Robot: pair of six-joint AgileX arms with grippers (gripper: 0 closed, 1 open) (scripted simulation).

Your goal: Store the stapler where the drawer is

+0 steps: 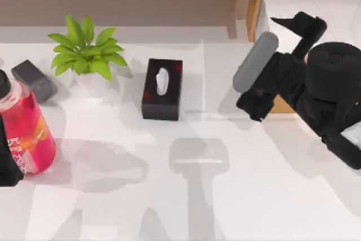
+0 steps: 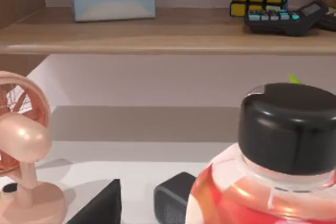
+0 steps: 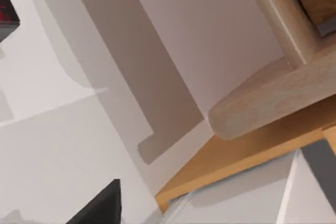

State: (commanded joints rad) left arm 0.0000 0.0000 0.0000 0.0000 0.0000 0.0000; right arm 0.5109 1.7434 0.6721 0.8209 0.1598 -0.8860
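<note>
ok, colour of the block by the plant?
Dark grey block, clearest in the top view, at the table's left beside the potted plant.

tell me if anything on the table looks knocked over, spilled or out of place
Nothing stands out. A dark grey block lies flat at the table's left, beside the plant, which stands upright. The tissue box sits flat mid-table, and the red bottle is capped, with no spill. The drawer is open at the right.

The only lettering is white print on the red bottle (image 1: 25, 131) at the table's left (too blurred to read), and nothing else bears text.
</note>
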